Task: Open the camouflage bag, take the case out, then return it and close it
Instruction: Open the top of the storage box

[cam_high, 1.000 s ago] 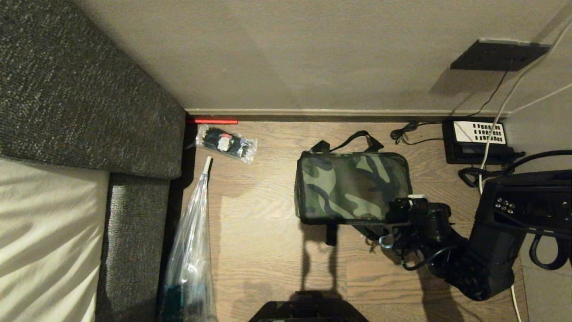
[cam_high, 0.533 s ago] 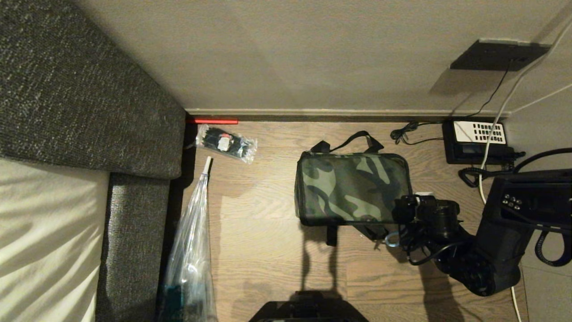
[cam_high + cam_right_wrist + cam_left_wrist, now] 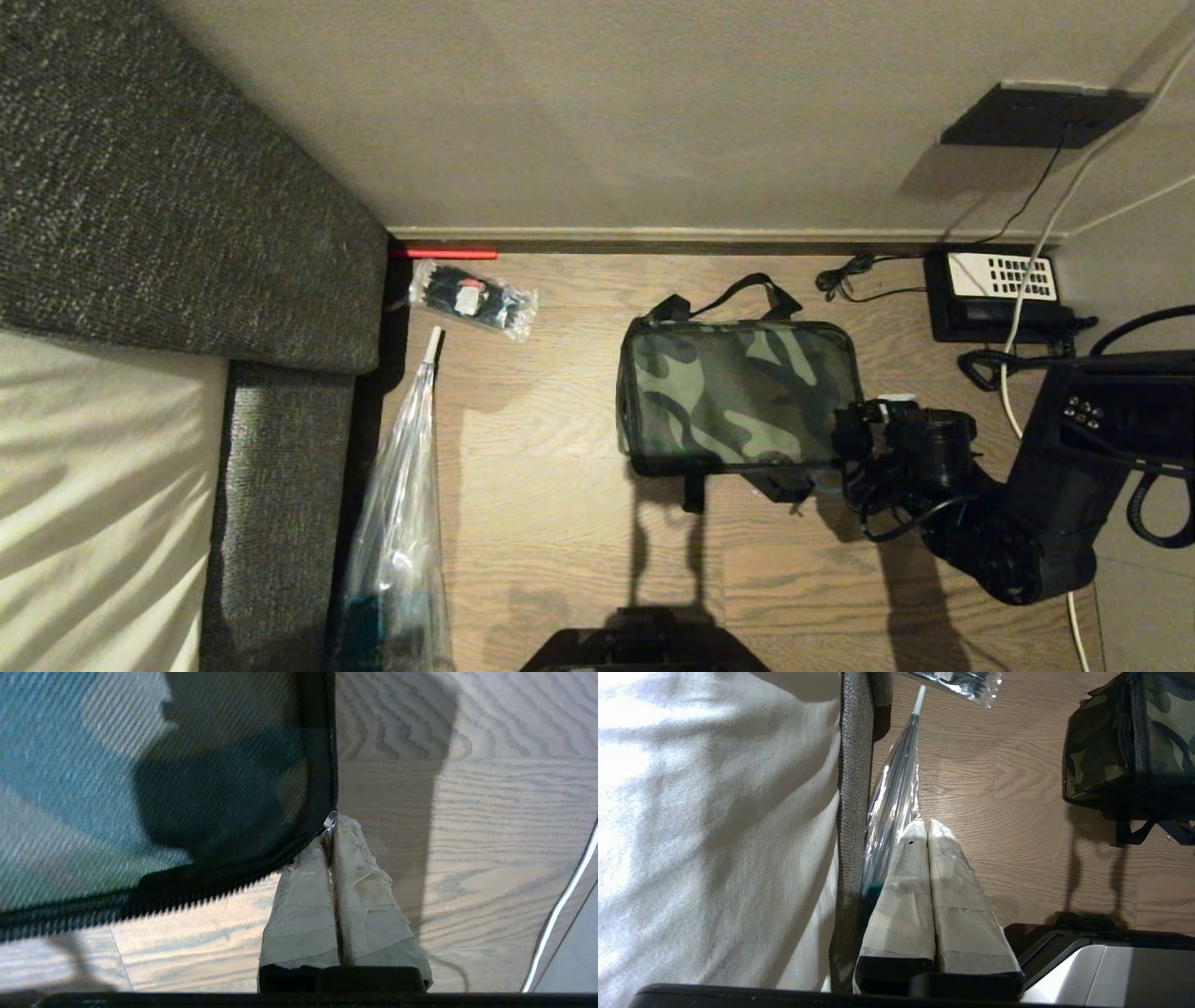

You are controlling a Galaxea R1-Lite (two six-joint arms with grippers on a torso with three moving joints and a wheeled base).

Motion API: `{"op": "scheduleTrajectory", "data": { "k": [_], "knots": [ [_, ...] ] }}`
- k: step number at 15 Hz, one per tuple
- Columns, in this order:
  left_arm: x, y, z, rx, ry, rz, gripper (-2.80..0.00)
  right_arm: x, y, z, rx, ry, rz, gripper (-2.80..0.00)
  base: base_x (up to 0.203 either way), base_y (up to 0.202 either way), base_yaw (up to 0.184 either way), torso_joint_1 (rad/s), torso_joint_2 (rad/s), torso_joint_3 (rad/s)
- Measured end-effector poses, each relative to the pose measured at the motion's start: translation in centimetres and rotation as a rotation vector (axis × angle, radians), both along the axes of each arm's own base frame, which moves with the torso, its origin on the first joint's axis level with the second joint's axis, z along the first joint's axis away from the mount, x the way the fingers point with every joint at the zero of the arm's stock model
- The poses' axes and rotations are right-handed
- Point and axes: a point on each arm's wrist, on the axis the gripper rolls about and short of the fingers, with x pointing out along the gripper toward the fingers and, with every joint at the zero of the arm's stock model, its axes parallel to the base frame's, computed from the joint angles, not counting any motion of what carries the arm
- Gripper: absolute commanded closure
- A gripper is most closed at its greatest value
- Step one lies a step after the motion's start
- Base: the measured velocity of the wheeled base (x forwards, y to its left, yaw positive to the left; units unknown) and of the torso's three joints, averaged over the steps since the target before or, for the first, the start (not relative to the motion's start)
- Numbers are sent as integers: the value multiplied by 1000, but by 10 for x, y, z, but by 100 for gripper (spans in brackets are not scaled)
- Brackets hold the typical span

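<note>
A: So, nearest the robot, what is there?

B: The left end effector (image 3: 927,833), taped fingers pressed together with nothing between them, hangs over the wooden floor (image 3: 560,523) beside a clear plastic-wrapped umbrella (image 3: 397,504) that lies along the edge of the grey upholstered bed frame (image 3: 280,485).

A: And the working arm?

B: The right end effector (image 3: 331,828) sits at the near right corner of the camouflage bag (image 3: 738,392). Its taped fingers (image 3: 359,891) are pinched tight on the small silver zipper pull (image 3: 331,819), right where the black zipper track (image 3: 210,891) bends round the corner.

A: Where is the bag itself?

B: On the floor, mid-room, lid down and flat, its black carry strap (image 3: 728,294) lying on the far side toward the wall. The case can be seen.

A: Anything beyond it?

B: A packet of black cable ties (image 3: 474,299) off to the left, a black desk telephone (image 3: 994,294) with a white keypad against the skirting on the right, and a dark wall socket (image 3: 1041,114) above that.
</note>
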Motion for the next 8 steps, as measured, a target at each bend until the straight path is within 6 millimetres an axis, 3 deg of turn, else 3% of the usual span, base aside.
{"op": "scheduleTrajectory", "data": {
  "k": [8],
  "knots": [
    [0,0,0,0,0,1,0,1,-7,12,41,-23,34,0,0,0,0,0,0,0]
  ]
}}
